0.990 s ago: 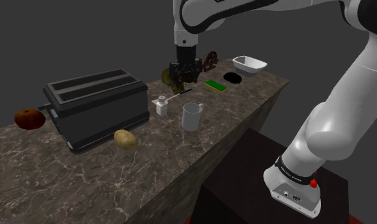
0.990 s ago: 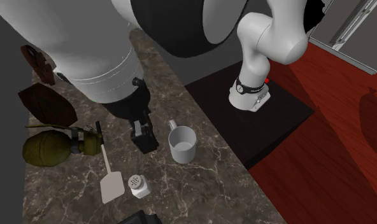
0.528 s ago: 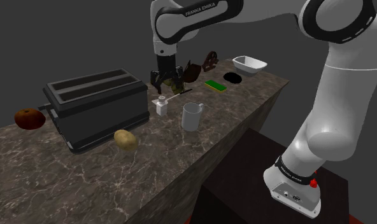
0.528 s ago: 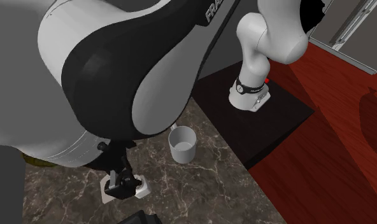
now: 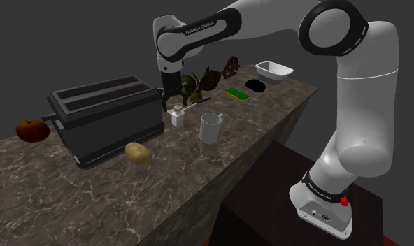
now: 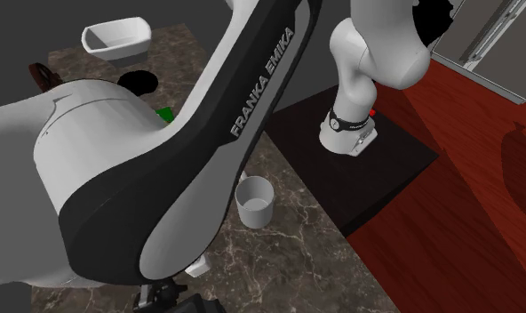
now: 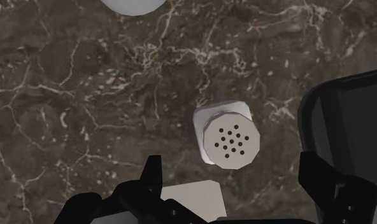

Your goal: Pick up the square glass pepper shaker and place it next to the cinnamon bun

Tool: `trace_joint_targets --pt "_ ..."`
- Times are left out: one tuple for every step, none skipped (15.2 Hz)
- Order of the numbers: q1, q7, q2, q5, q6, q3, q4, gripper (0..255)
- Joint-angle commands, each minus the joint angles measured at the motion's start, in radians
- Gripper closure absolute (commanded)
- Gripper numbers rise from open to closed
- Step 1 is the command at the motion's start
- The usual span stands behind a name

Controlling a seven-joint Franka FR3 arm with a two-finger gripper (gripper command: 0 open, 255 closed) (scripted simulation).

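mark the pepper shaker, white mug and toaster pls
pepper shaker (image 7: 230,143): wrist view, on its perforated cap.
white mug (image 5: 210,131): shoulder view, on its outer wall.
toaster (image 5: 118,129): shoulder view, on its long side panel.

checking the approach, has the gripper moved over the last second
Yes. In the shoulder view the gripper has shifted left, toward the toaster, and now hangs just above the white shaker.

Shoulder view: from beside the stand (image 5: 261,196), looking down over the counter (image 5: 94,189) at middling range, mug (image 5: 211,128) near centre. Second exterior view: high and close over the mug, facing the stand beyond it. Wrist view: straight down, very near, on the shaker (image 7: 227,135) beside the mug. All views share the counter around the mug.
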Motion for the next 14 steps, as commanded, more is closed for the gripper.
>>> trace_joint_targets --pt "0.001 0.002 0.006 -0.001 0.027 0.0 -0.02 0" --pt "0.001 0.002 0.008 -0.001 0.039 0.0 -0.03 0" --pt "0.002 0.002 0.011 -0.002 0.052 0.0 -0.041 0" --pt "0.002 0.002 0.012 -0.002 0.059 0.0 -0.047 0" --pt "0.002 0.002 0.012 -0.002 0.059 0.0 -0.047 0" --pt "0.002 0.002 0.012 -0.002 0.059 0.0 -0.047 0" --pt "0.002 0.002 0.012 -0.002 0.059 0.0 -0.047 0" --pt "0.002 0.002 0.012 -0.002 0.059 0.0 -0.047 0" --pt "0.002 0.002 0.012 -0.002 0.059 0.0 -0.047 0" --pt "0.002 0.002 0.012 -0.002 0.059 0.0 -0.047 0" --pt "0.002 0.002 0.012 -0.002 0.059 0.0 -0.047 0" --pt "0.002 0.002 0.012 -0.002 0.059 0.0 -0.047 255" --pt "0.002 0.002 0.012 -0.002 0.059 0.0 -0.047 255" --pt "0.002 0.002 0.012 -0.002 0.059 0.0 -0.047 255"
